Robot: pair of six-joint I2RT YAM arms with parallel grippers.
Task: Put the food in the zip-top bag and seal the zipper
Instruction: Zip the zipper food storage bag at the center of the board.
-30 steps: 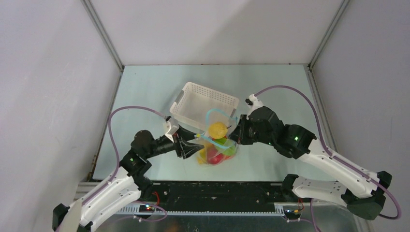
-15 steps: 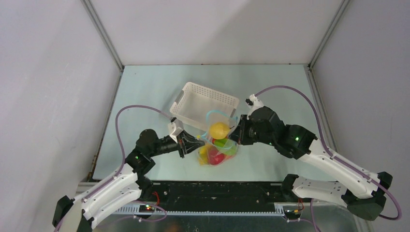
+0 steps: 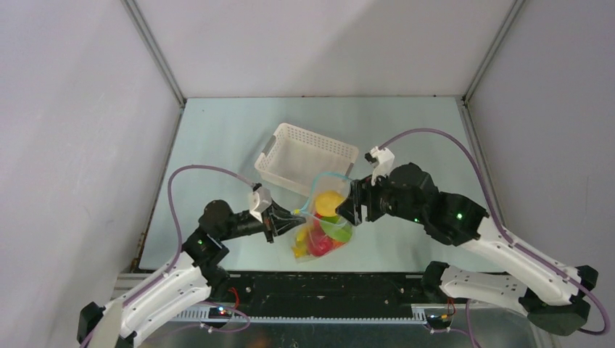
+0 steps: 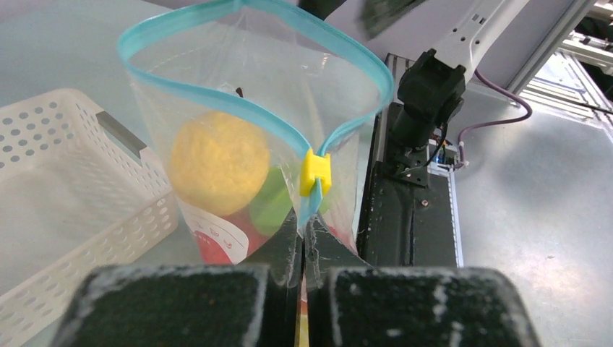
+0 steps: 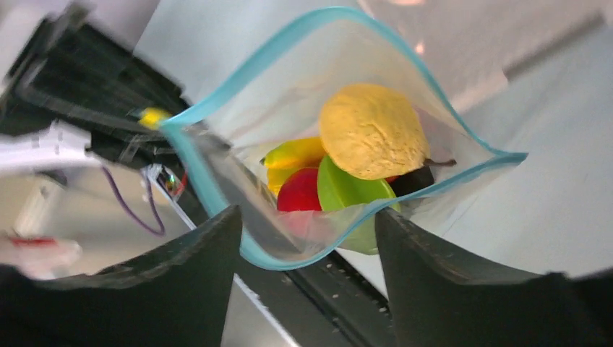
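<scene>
The clear zip-top bag (image 3: pixel 323 226) hangs between my two grippers with its mouth wide open. Its light-blue zipper (image 4: pixel 340 43) forms a loop, and a yellow slider (image 4: pixel 315 173) sits at the near corner. My left gripper (image 4: pixel 303 231) is shut on the bag's corner just below that slider. My right gripper (image 5: pixel 307 217) is open, with its fingers on either side of the far mouth edge and not pinching it. The food lies inside the bag: a yellow lemon (image 5: pixel 372 130), a green piece (image 5: pixel 347 191), a red apple (image 5: pixel 300 194) and a banana (image 5: pixel 293 155).
A white slotted basket (image 3: pixel 304 156) stands just behind the bag, touching or nearly touching it. The black rail of the arm bases (image 3: pixel 326 286) runs along the near table edge, close below the bag.
My left gripper has shut on the bag's corner by the slider. My right gripper has opened and released the mouth edge. The bag has shifted slightly toward the near edge.
</scene>
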